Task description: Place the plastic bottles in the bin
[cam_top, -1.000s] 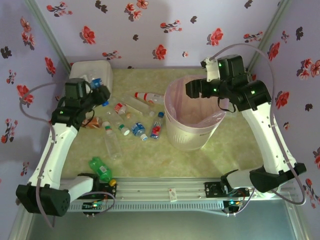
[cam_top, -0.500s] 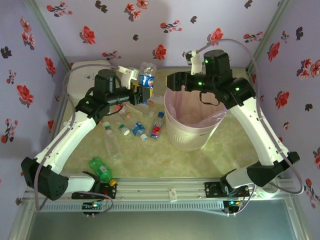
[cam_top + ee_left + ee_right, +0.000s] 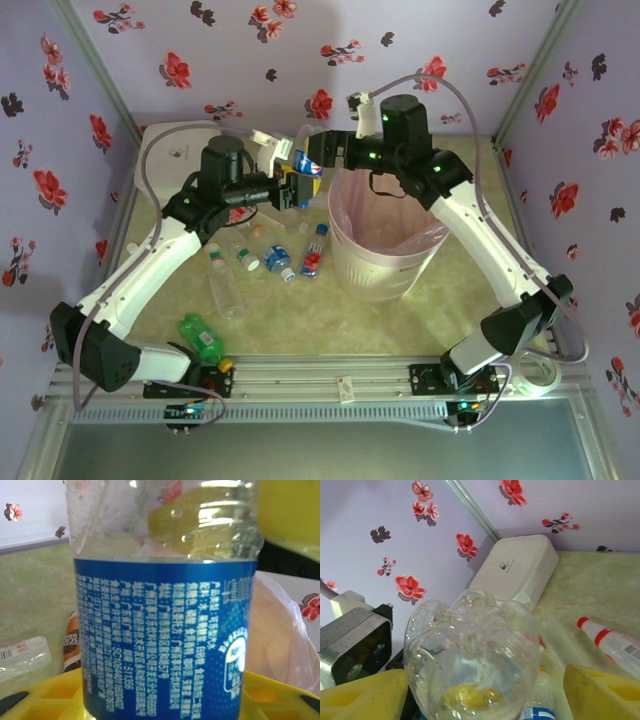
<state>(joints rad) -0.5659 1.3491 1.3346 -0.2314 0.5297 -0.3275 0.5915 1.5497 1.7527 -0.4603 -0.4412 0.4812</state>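
My left gripper [image 3: 291,187] is shut on a clear plastic bottle with a blue label [image 3: 306,163], held in the air just left of the bin's rim. In the left wrist view that bottle [image 3: 165,630] stands across the yellow fingers [image 3: 45,700]. My right gripper [image 3: 322,152] reaches over the bin from the right. In its wrist view the bottle's clear base [image 3: 472,655] sits between its open gripper [image 3: 485,695], with a gap on the right side. The bin [image 3: 350,262] is white and ribbed with a pink liner [image 3: 280,640]. Several more bottles lie on the table left of it, among them a green bottle [image 3: 203,340].
A white lidded box [image 3: 175,150] sits at the back left corner. A clear bottle [image 3: 222,285] and a red-capped bottle [image 3: 610,640] lie among the loose ones between the box and the bin. Floral walls close in the back and sides.
My left arm has carried the blue-labelled bottle from near the white box up to the bin's left rim. My right arm has swung left over the bin and its fingers now flank the bottle's base.
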